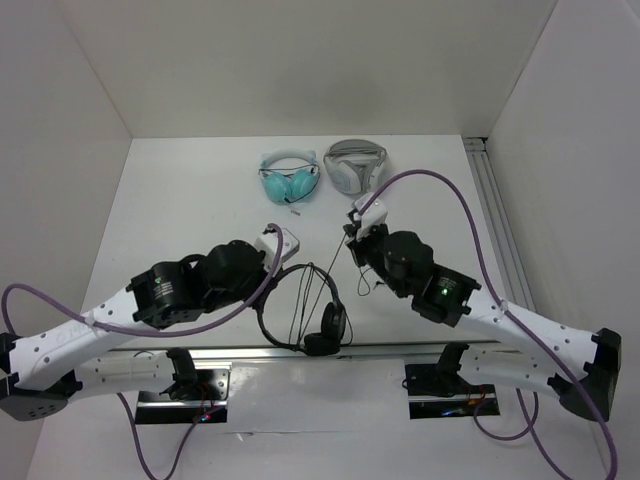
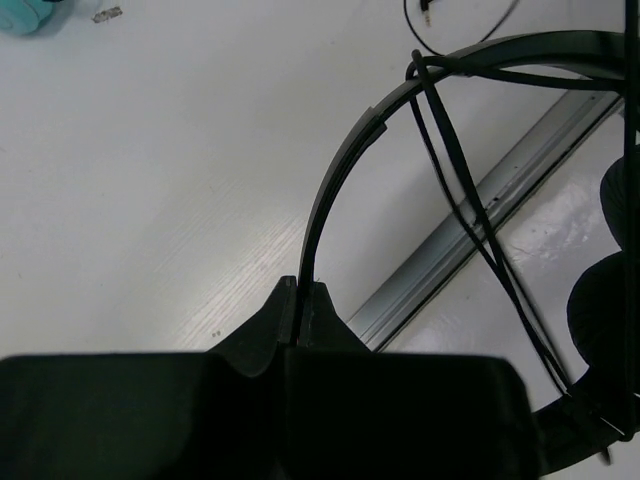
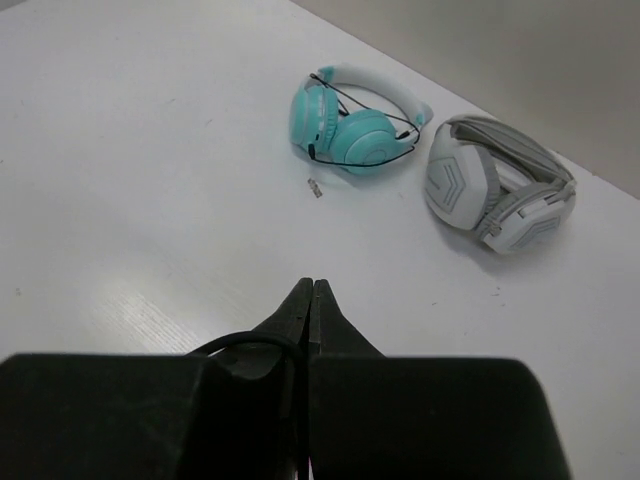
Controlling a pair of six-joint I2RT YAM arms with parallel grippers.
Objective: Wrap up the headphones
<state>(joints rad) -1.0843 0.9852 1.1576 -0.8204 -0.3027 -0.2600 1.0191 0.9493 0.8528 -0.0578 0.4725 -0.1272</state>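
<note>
Left wrist: headphones (image 2: 338, 165) inside left pincer (image 2: 298, 292)

Teal headphones (image 1: 290, 181) beside white-grey headphones (image 1: 355, 166), far end of tbl (image 1: 190, 200)

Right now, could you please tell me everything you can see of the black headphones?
The black headphones sit by the table's near edge: thin headband, two small round ear pads together, seemingly matte plastic. Their thin cable crosses the headband in several strands. The left gripper has its jaws shut on the headband; the right gripper pinches the cable.
</note>
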